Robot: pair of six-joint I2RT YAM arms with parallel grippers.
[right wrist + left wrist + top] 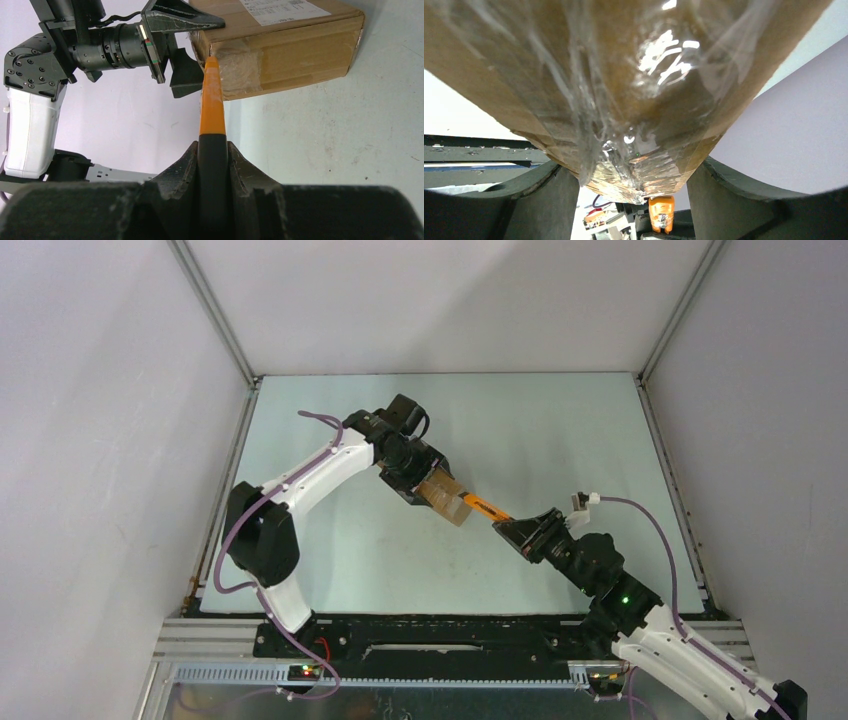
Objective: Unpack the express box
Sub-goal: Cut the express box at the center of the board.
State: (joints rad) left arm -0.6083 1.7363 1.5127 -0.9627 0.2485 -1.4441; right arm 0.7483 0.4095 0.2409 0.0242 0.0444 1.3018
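The express box (447, 499) is a small brown cardboard parcel with clear tape and a white label. My left gripper (425, 483) is shut on it at mid table. In the left wrist view the taped box (624, 85) fills the frame between my fingers (539, 200). My right gripper (522, 532) is shut on the black handle of an orange-and-black utility knife (486, 507). In the right wrist view the knife (211, 105) points away from me, its orange tip at the taped corner seam of the box (285, 55). The knife's orange tip also shows below the box in the left wrist view (661, 212).
The pale green table (560, 440) is walled by white panels with metal frame rails (215, 320) at left, back and right. The left arm's body (60, 55) stands just left of the box in the right wrist view. A black base rail (430, 635) runs along the near edge.
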